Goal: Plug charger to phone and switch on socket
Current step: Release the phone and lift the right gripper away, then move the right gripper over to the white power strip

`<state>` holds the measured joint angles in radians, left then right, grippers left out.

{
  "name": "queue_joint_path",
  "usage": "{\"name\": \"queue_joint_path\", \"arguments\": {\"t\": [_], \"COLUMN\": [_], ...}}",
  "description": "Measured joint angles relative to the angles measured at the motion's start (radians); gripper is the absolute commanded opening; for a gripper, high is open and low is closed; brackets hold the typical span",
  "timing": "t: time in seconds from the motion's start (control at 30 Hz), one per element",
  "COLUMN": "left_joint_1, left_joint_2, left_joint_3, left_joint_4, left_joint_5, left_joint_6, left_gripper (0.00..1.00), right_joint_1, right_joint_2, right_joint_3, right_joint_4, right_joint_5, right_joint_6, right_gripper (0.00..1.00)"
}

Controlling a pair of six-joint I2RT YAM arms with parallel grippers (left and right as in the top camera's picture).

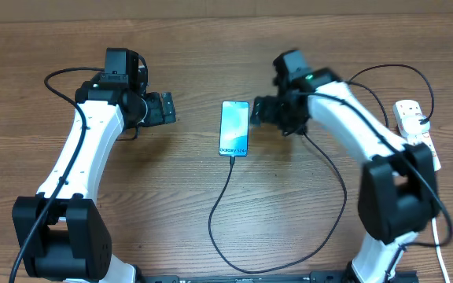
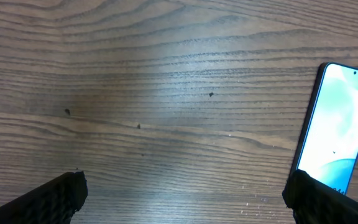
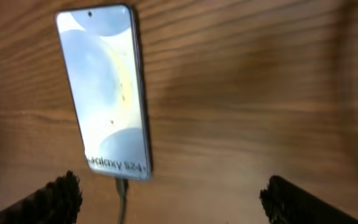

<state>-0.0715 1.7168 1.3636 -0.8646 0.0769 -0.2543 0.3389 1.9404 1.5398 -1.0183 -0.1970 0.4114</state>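
The phone (image 1: 234,128) lies flat mid-table, its light blue screen up, with "Galaxy S24" text near its lower edge. The charger (image 1: 225,189), a thin black cable, has its tip in the phone's lower edge and loops down and round to the right. My right gripper (image 1: 255,111) hovers just right of the phone, open. In the right wrist view the phone (image 3: 104,87) and charger (image 3: 121,193) lie below the open right gripper (image 3: 173,199). My left gripper (image 1: 169,108) is open, left of the phone. The left wrist view shows the phone (image 2: 340,130) at its right edge. The socket (image 1: 406,112) is at far right.
The socket's white cord (image 1: 435,236) runs down the right side past the right arm's base. The black charger cable sweeps across the table's front centre. Bare wooden tabletop (image 2: 166,93) lies under the left gripper (image 2: 185,199).
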Motion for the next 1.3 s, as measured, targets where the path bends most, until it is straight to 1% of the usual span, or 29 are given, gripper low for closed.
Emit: {"name": "queue_joint_path", "arguments": {"t": [0.13, 0.23, 0.3, 0.43, 0.67, 0.87, 1.1, 1.3], "left_joint_1": [0.000, 0.000, 0.000, 0.000, 0.000, 0.000, 0.000, 0.000], "left_joint_2": [0.000, 0.000, 0.000, 0.000, 0.000, 0.000, 0.000, 0.000], "left_joint_3": [0.000, 0.000, 0.000, 0.000, 0.000, 0.000, 0.000, 0.000], "left_joint_4": [0.000, 0.000, 0.000, 0.000, 0.000, 0.000, 0.000, 0.000], "left_joint_5": [0.000, 0.000, 0.000, 0.000, 0.000, 0.000, 0.000, 0.000], "left_joint_6": [0.000, 0.000, 0.000, 0.000, 0.000, 0.000, 0.000, 0.000], "left_gripper": [1.00, 1.00, 1.00, 1.00, 1.00, 1.00, 1.00, 1.00], "right_joint_1": [-0.069, -0.154, -0.227, -0.373, -0.613, -0.765, -0.909, -0.996], "right_joint_2": [-0.069, -0.092, -0.091, -0.090, -0.090, -0.090, -0.090, -0.090], "right_joint_3": [0.102, 0.123, 0.122, 0.122, 0.122, 0.122, 0.116, 0.054], "right_joint_4": [-0.242, -0.354, -0.403, -0.435, -0.416, -0.378, -0.217, -0.083], "right_joint_5": [0.112, 0.194, 0.233, 0.279, 0.314, 0.375, 0.410, 0.416], "right_joint_6": [-0.002, -0.001, -0.002, -0.013, -0.020, -0.020, -0.020, -0.020], "right_gripper": [1.00, 1.00, 1.00, 1.00, 1.00, 1.00, 1.00, 1.00]}}
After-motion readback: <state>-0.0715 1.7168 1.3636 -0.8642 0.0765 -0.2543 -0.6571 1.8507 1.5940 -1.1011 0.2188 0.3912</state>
